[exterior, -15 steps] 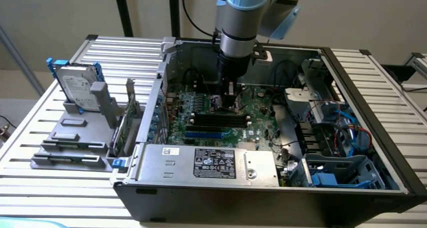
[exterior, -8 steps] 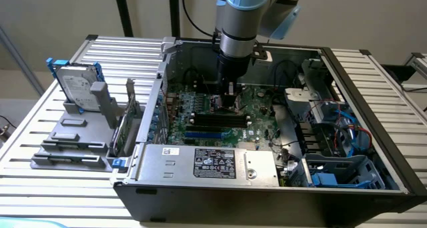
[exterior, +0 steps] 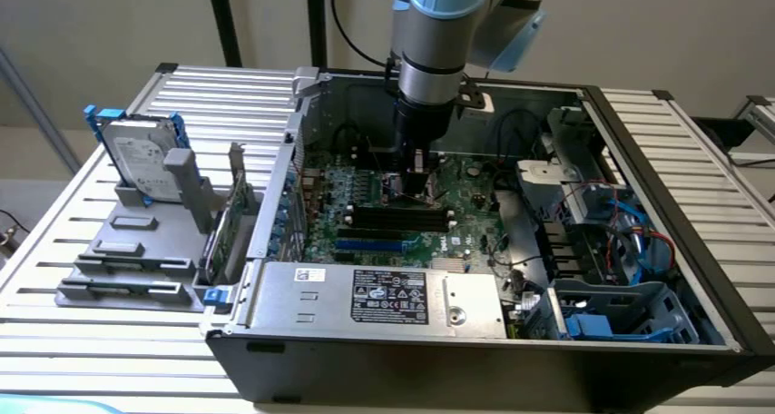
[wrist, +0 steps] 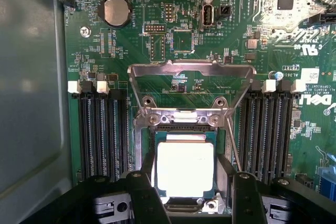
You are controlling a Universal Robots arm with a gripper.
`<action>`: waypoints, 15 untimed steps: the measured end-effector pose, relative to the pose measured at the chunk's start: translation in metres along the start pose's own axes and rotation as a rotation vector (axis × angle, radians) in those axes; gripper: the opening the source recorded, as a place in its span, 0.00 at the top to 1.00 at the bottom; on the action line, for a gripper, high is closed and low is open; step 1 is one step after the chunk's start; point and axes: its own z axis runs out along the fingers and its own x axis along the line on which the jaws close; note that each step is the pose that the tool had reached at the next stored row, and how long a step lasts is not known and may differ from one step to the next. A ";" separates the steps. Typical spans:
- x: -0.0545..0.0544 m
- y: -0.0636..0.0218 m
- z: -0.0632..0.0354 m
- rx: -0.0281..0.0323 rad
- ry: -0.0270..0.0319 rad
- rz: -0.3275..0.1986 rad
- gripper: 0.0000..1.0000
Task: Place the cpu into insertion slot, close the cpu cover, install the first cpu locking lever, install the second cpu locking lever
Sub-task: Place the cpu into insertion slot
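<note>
In the wrist view the cpu (wrist: 185, 169), a flat square chip with a pale metallic top, lies level over the insertion slot (wrist: 138, 145), the grey-rimmed black socket in the green board. My gripper (wrist: 191, 195) straddles the chip, with one black finger (wrist: 143, 195) on each side of it, closed on its edges. The cpu cover (wrist: 191, 69), a silvery frame, stands tilted up and open on its hinge at the socket's far side. A thin wire locking lever (wrist: 233, 148) runs beside the socket. In the exterior view the gripper (exterior: 416, 185) reaches down into the computer case onto the board.
Long black memory slots (wrist: 102, 129) flank the socket on both sides (wrist: 268, 129). The open case (exterior: 485, 341) holds a power supply (exterior: 387, 296) in front and drive bays with blue cables (exterior: 618, 241) at the exterior view's right. A hard drive (exterior: 140, 155) stands outside the case at the exterior view's left.
</note>
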 end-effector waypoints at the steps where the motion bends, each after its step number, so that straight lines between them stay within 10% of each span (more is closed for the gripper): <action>1: 0.000 0.0000 0.0001 -0.0001 0.0002 0.001 0.45; 15: 0.000 0.0000 0.0005 -0.0003 0.0084 0.003 0.45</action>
